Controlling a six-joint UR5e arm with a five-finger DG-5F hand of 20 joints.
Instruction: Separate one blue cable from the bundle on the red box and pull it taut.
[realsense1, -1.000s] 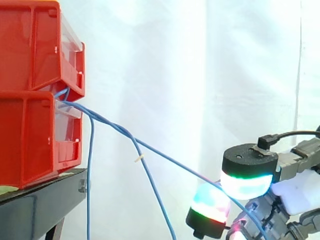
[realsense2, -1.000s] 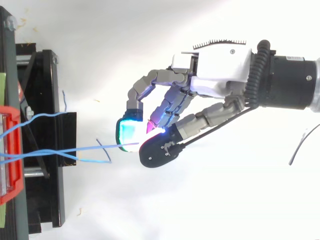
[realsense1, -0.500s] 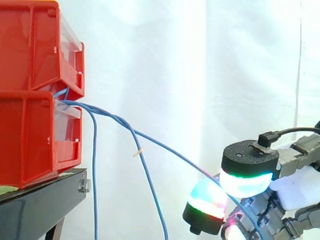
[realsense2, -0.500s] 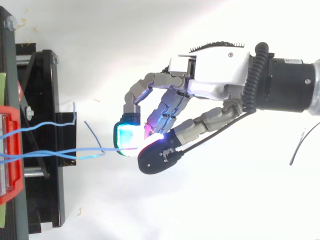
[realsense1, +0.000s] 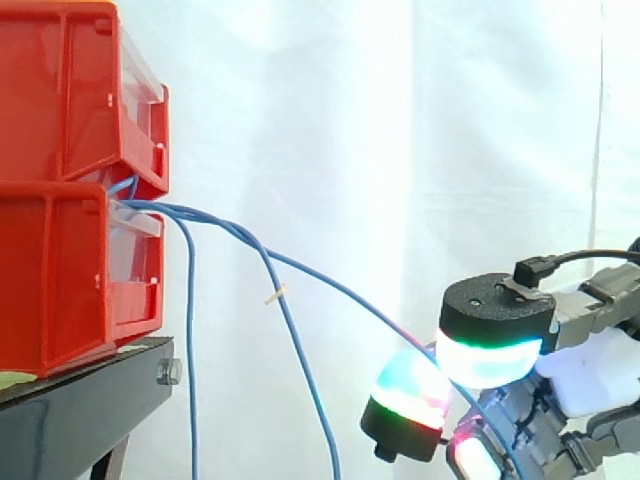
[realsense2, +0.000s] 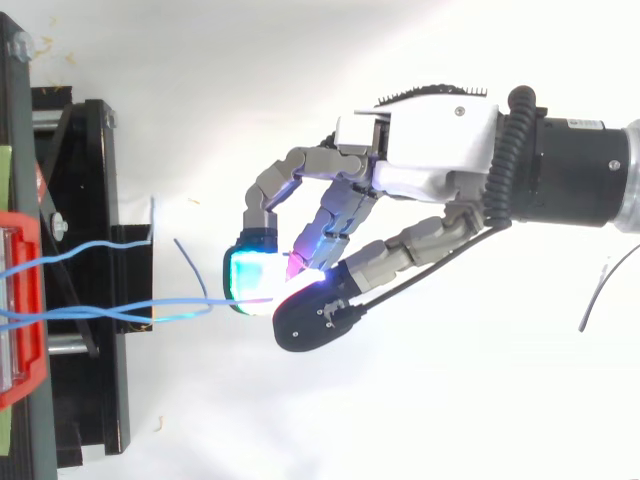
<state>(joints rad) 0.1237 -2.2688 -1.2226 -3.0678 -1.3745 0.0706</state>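
Note:
Thin blue cables (realsense1: 215, 228) come out from between the two stacked red bins (realsense1: 70, 190) at the left. One blue cable (realsense1: 330, 297) runs down to the right into my hand (realsense2: 420, 165), sagging a little. My hand is low at the right in the side view, its glowing fingertips (realsense1: 488, 350) curled and pinching that cable. In the top view the pinched cable (realsense2: 190, 300) reaches from the red bin (realsense2: 20, 300) to the fingertips. Two other blue cables (realsense1: 188, 350) hang loose toward the floor.
The bins stand on a black stand (realsense1: 80, 410) at the left edge. A white curtain hangs behind. A small tan tag (realsense1: 275, 294) sits on one hanging cable. In the top view, a loose thin dark wire (realsense2: 600, 290) lies at the far right.
My hand has shifted slightly left toward the bins, and the held cable has slackened a little. The loose hanging cables have swung.

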